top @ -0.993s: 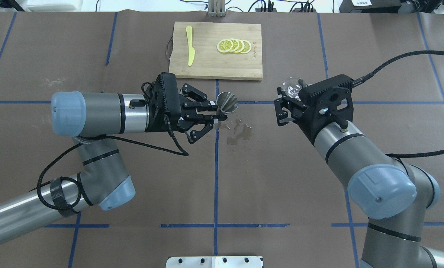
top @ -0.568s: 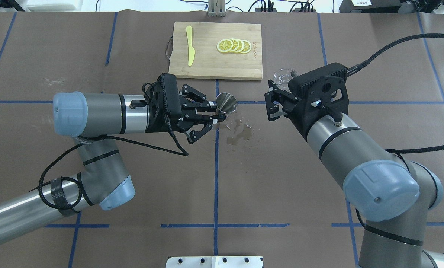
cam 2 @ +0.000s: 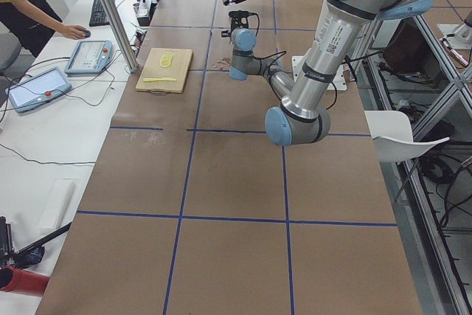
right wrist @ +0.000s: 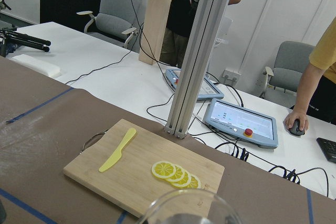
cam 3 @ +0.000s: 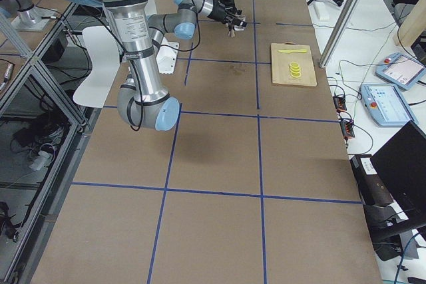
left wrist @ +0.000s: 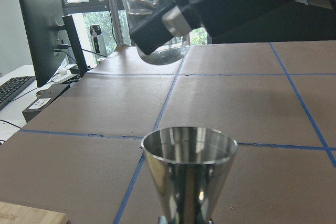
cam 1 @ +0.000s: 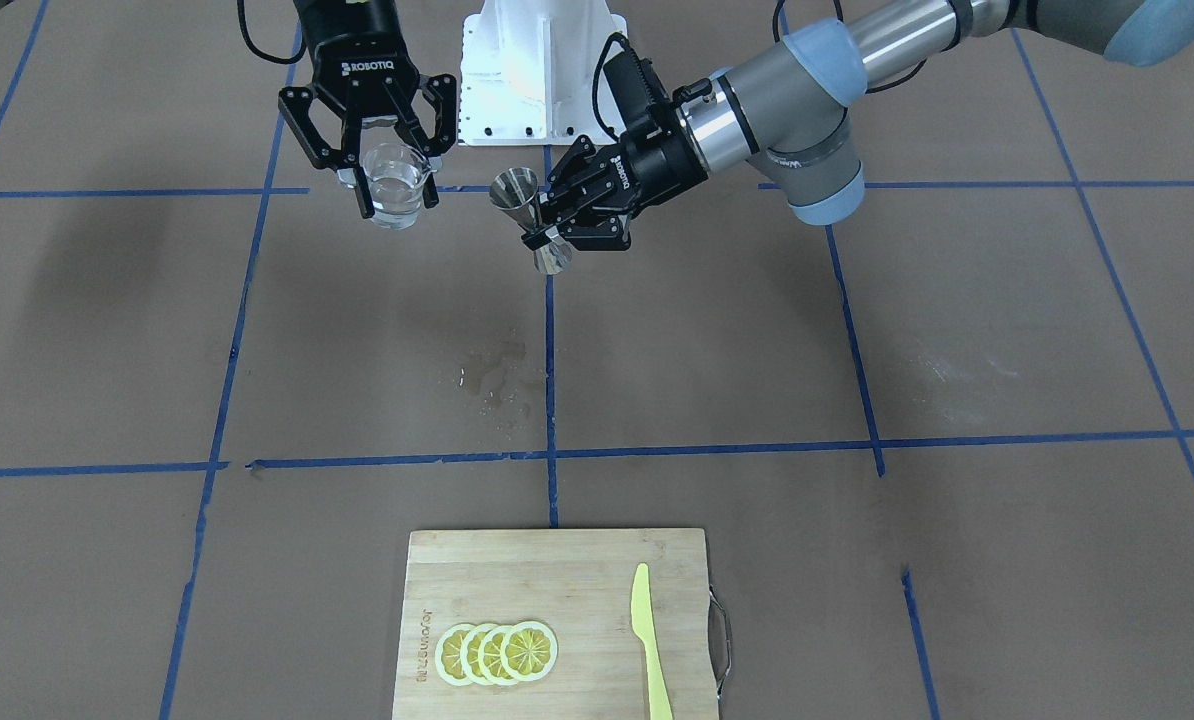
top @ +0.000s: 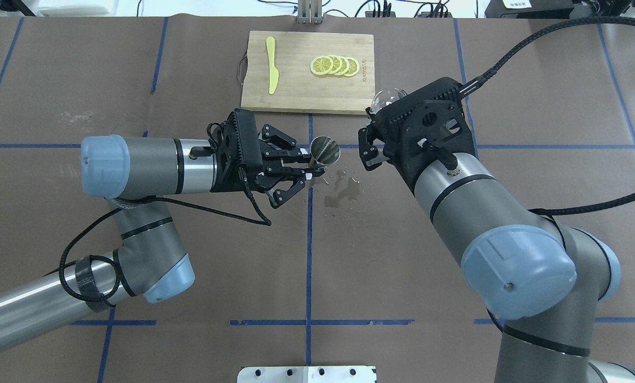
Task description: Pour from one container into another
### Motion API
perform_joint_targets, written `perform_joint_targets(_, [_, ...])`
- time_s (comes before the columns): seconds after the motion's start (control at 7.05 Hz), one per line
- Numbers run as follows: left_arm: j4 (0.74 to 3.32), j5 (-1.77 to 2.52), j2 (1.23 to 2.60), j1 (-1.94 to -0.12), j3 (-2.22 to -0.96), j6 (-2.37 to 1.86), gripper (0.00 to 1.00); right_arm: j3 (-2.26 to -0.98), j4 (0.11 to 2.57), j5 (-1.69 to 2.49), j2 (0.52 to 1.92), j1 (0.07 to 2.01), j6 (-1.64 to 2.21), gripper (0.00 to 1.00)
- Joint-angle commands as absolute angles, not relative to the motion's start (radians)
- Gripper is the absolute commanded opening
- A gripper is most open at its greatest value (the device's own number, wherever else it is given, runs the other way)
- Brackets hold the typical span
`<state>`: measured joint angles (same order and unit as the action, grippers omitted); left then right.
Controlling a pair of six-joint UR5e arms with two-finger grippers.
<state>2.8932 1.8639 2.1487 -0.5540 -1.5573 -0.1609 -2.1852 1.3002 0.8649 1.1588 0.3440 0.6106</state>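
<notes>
Approach stage: a small clear glass tumbler (cam 1: 397,180) was pinched upright by the right gripper (cam 1: 397,203), right of a shiny steel hourglass jigger (cam 1: 515,192) clamped by the left gripper (cam 1: 545,236); alignment above, then tilting, seemed required.

Glass tumbler (cam 1: 395,180) in right tool (cam 1: 397,202), jigger (cam 1: 515,193) in left tool (cam 1: 543,236), both aloft.

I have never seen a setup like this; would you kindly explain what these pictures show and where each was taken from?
Two robot arms work at a table. One camera looks down from behind them, one faces them, two watch from the table's ends, two sit on the wrists. The left pincer grips a steel jigger upright aloft; the right pincer holds a clear glass tumbler apart from it. On the table: a wet patch and a cutting board with lemon slices and a yellow knife.
</notes>
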Motion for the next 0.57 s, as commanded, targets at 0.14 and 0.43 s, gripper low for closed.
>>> perform_joint_targets(0.14, [2.893, 1.864, 2.148, -0.549, -1.557, -0.161, 0.00, -2.157, 1.304, 0.793, 1.141, 0.299, 0.545, 0.00])
perform_joint_targets(0.43, [2.895, 1.864, 2.149, -0.549, -1.557, -0.161, 0.00, -2.157, 1.357, 0.758, 1.123, 0.288, 0.479, 0.00])
